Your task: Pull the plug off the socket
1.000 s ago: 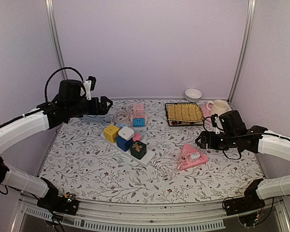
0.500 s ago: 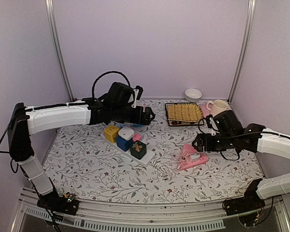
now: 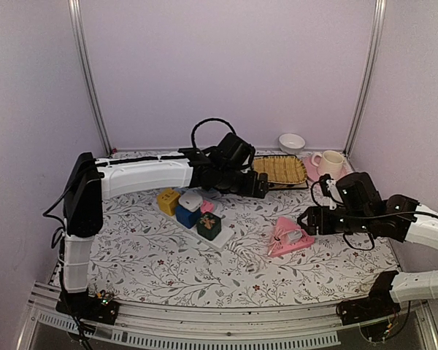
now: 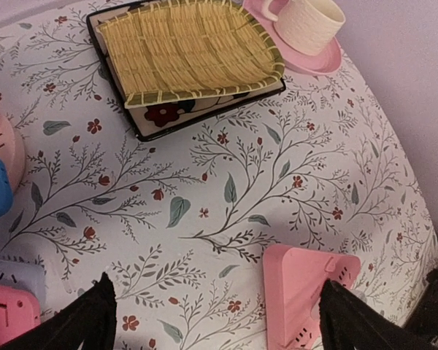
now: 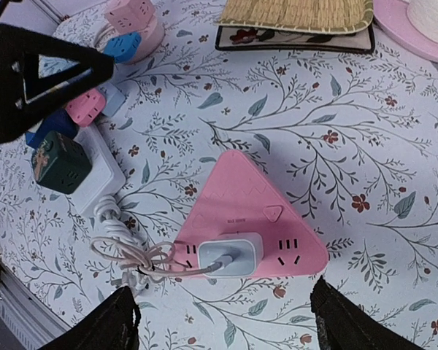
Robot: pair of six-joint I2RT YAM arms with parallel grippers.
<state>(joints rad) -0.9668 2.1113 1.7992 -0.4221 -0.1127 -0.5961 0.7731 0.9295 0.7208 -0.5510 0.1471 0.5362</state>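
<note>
A pink triangular socket (image 3: 283, 239) lies on the floral table, right of centre, with a white plug (image 3: 296, 235) in it. In the right wrist view the plug (image 5: 231, 254) sits in the socket's (image 5: 248, 197) near edge, and its thin cable (image 5: 131, 255) is bundled to the left. My right gripper (image 5: 223, 328) is open above the socket's near side, its fingers spread wider than the plug. My left gripper (image 4: 219, 328) is open and empty, hovering left of and beyond the socket (image 4: 306, 292). In the top view the left gripper (image 3: 261, 188) is near the tray and the right gripper (image 3: 306, 219) is just right of the socket.
A white power strip (image 3: 220, 239) with several coloured cube adapters lies left of centre. A woven tray (image 3: 277, 169), a cup on a pink saucer (image 3: 330, 162) and a white bowl (image 3: 292, 141) stand at the back right. A stack of pink and blue adapters (image 5: 131, 29) is at the back.
My left arm has swung from the far left across the table to the right, towards the pink socket. My right gripper has shifted only slightly beside the socket.
</note>
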